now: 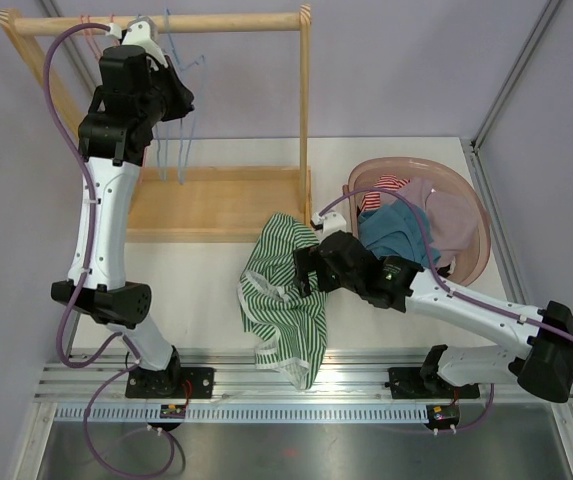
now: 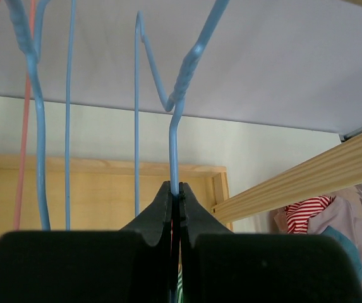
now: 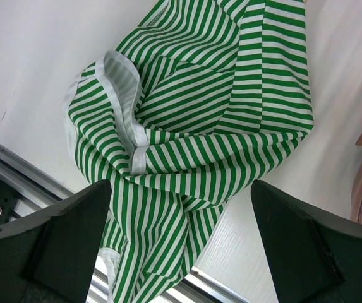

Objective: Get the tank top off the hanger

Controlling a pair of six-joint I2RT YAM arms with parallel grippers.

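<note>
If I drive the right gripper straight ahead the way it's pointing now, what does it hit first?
Probably the green striped tank top, lying crumpled on the table straight ahead of the open right gripper; how far off is unclear.

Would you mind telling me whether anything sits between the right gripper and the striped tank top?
Nothing visible does: the open right gripper hangs directly above the tank top, crumpled on the table.

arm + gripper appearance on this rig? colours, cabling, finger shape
Left arm and right arm look the same: white link shells, black joint housings and black bases. A loose purple cable loops along each. Left gripper and right gripper have plain matte black, wedge-shaped fingers; no markings visible.
</note>
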